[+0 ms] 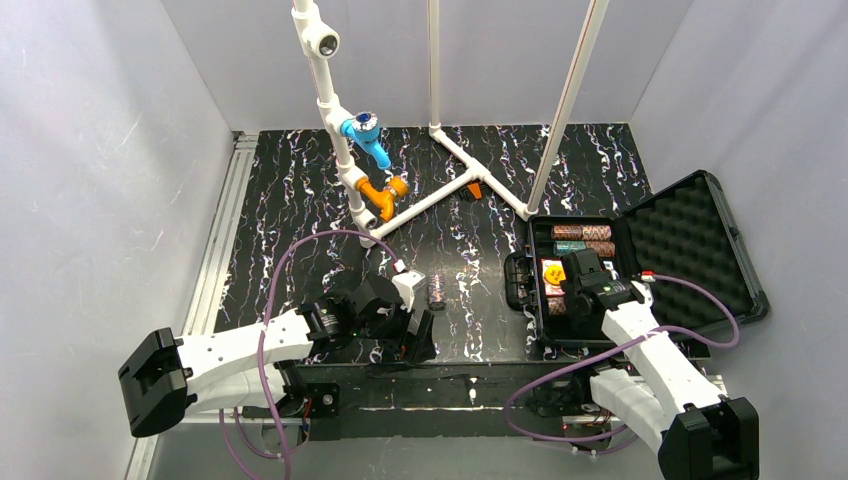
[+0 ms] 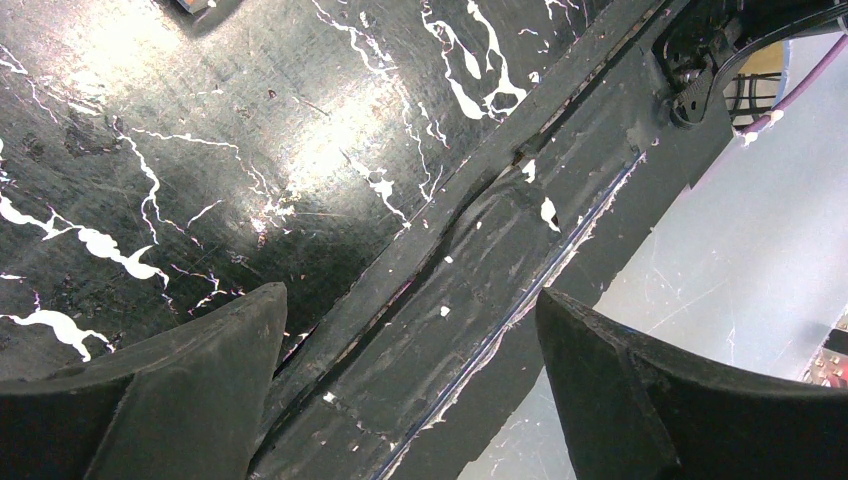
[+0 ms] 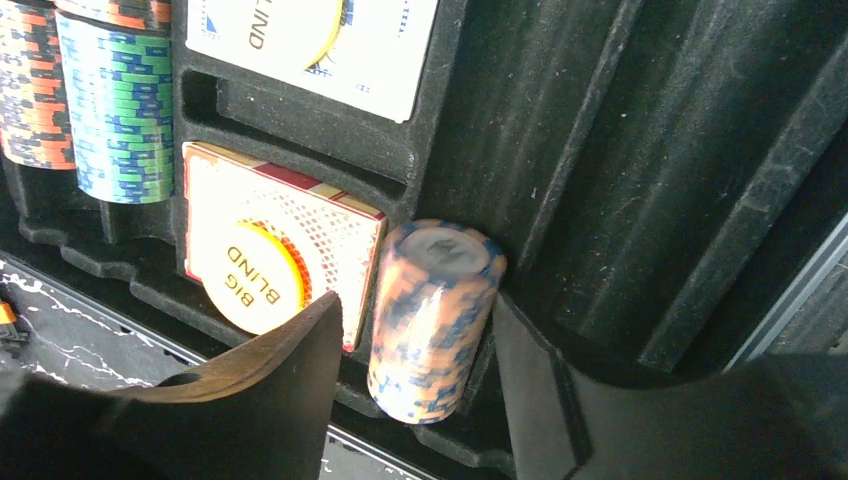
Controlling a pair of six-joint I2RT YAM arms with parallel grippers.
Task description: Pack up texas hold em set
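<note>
the top view looks down from above and behind over the whole desk (image 1: 300,200). the left wrist view hugs its near edge, while the right wrist view peers closely into the case (image 3: 620,150), also seen from above.

**Non-task items on bench**

White PVC pipe frame (image 1: 440,190) stands at rear-centre of black marbled tabletop (image 1: 290,190), w/ some uprights tilted. Blue fitting (image 1: 368,135) on one leaning pipe, orange fitting (image 1: 383,192) just below it. Aluminium rail (image 1: 222,230) along one table edge. Pale enclosure walls (image 1: 100,150) on three sides.

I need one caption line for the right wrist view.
Right gripper straddling an orange-blue chip stack in the black case.
</note>
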